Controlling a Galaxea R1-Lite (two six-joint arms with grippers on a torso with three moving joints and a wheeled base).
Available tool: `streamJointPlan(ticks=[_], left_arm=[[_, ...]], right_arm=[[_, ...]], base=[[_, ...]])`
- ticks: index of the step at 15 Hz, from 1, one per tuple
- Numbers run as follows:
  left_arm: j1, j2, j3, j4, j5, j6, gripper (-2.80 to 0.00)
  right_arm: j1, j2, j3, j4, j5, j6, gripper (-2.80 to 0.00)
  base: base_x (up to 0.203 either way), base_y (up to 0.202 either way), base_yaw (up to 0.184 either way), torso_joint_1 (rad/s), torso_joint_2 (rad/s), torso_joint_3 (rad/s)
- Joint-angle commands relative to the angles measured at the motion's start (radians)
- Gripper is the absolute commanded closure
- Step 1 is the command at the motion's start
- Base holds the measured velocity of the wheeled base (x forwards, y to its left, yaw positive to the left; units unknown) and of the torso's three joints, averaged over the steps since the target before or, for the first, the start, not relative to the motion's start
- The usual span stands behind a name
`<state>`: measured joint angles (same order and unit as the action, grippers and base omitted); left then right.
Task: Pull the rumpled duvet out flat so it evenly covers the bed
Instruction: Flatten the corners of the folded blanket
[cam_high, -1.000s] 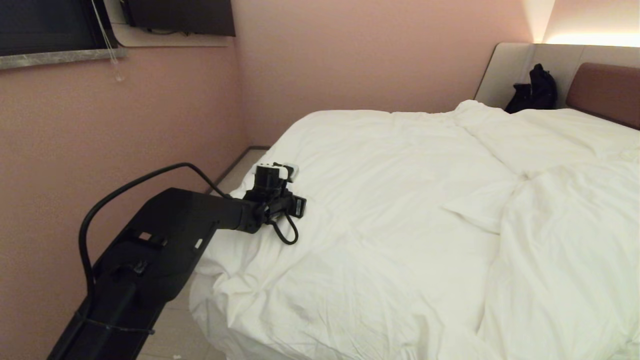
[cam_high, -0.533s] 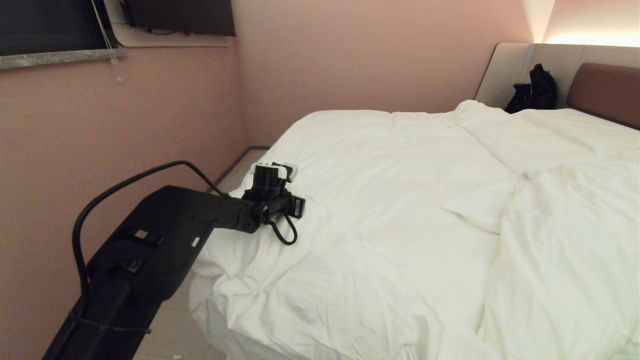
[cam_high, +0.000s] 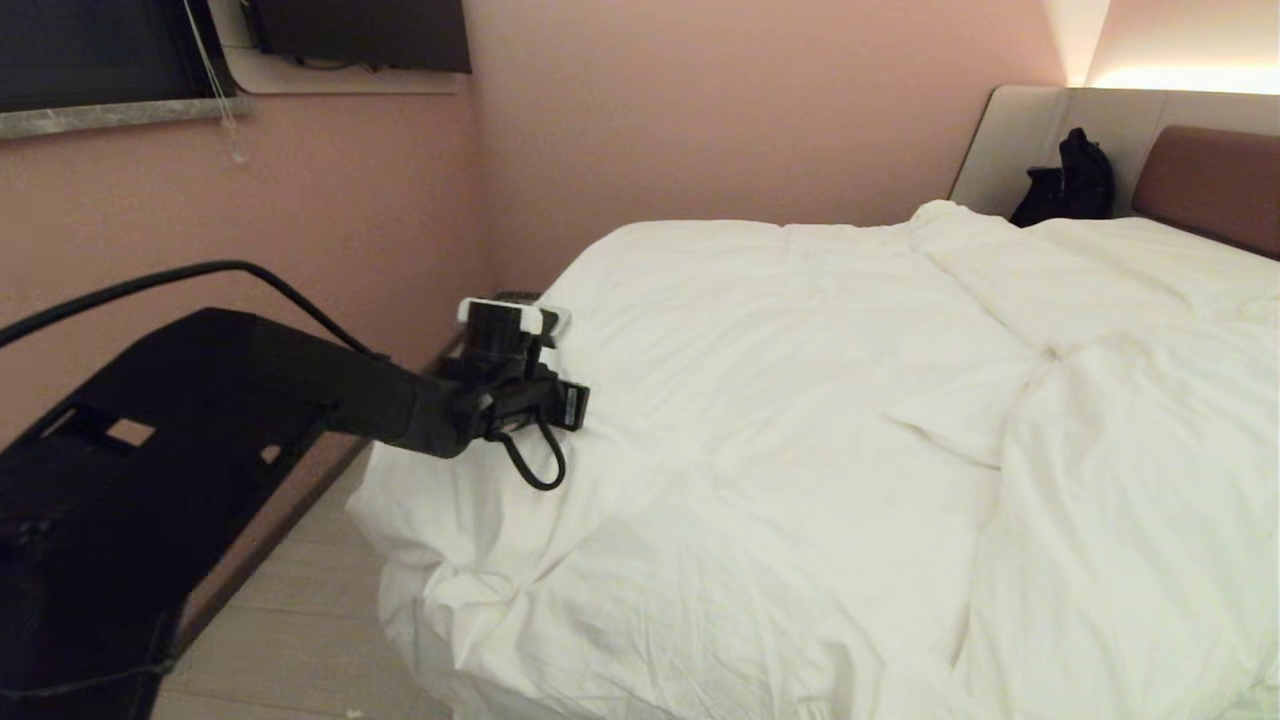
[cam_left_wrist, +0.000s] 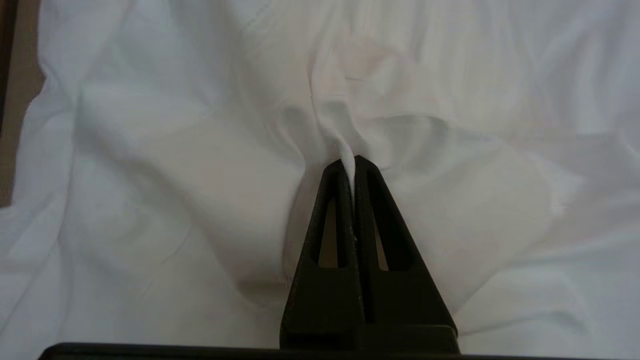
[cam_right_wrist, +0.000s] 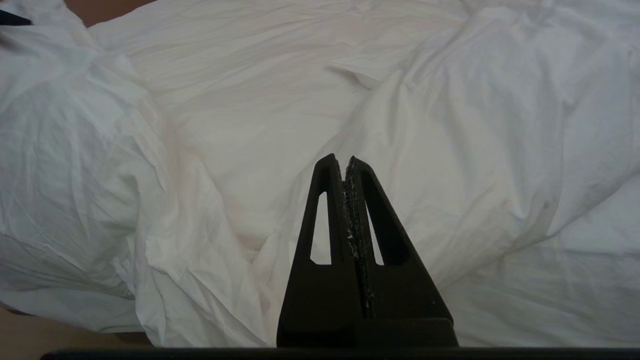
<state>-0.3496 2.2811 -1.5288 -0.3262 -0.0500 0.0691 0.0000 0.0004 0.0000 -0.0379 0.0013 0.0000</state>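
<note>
Left gripper (cam_left_wrist: 348, 162) at the bed's (cam_high: 440, 690) left edge, jaws pinched on a fold of duvet (cam_high: 760, 400) — bulk lies rightward across the bed, heaped toward the far right. Next pull judged outward, to the left. Right gripper (cam_right_wrist: 345, 162) idle over the duvet, jaws closed, empty.

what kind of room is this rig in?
Most likely a hotel-style bedroom: a double bed with a padded headboard, a rumpled white duvet over it, and a dark wall-mounted screen by the window.

Head high; wrists close over duvet (cam_high: 800, 420)
</note>
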Motion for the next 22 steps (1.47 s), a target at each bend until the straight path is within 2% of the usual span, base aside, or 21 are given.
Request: streamJointPlan(ticks=[1, 3, 5, 7, 11, 22], left_arm=[[0.0, -0.103, 0.073, -0.012, 0.0, 0.0, 0.0], [0.001, -0.175, 0.168, -0.047, 0.001, 0.001, 0.0], [0.001, -0.315, 0.368, -0.077, 0.004, 0.003, 0.0], [0.005, -0.421, 0.499, -0.093, 0.007, 0.002, 0.0], [0.026, -0.544, 0.67, -0.1, 0.011, 0.002, 0.0], [0.044, -0.815, 0.941, -0.1, 0.01, -0.013, 0.0]], right_arm=[[0.0, 0.0, 0.0, 0.0, 0.0, 0.0, 0.0], [0.0, 0.001, 0.0, 0.0, 0.0, 0.0, 0.0], [0.0, 0.001, 0.0, 0.0, 0.0, 0.0, 0.0], [0.0, 0.0, 0.0, -0.002, 0.0, 0.002, 0.0], [0.0, 0.001, 0.0, 0.0, 0.0, 0.002, 0.0], [0.0, 0.0, 0.0, -0.002, -0.001, 0.006, 0.0]], base=[[0.0, 0.0, 0.0, 0.0, 0.0, 0.0], [0.0, 0.0, 0.0, 0.0, 0.0, 0.0], [0.0, 0.0, 0.0, 0.0, 0.0, 0.0], [0.0, 0.0, 0.0, 0.0, 0.0, 0.0], [0.0, 0.0, 0.0, 0.0, 0.0, 0.0], [0.0, 0.0, 0.0, 0.0, 0.0, 0.0]])
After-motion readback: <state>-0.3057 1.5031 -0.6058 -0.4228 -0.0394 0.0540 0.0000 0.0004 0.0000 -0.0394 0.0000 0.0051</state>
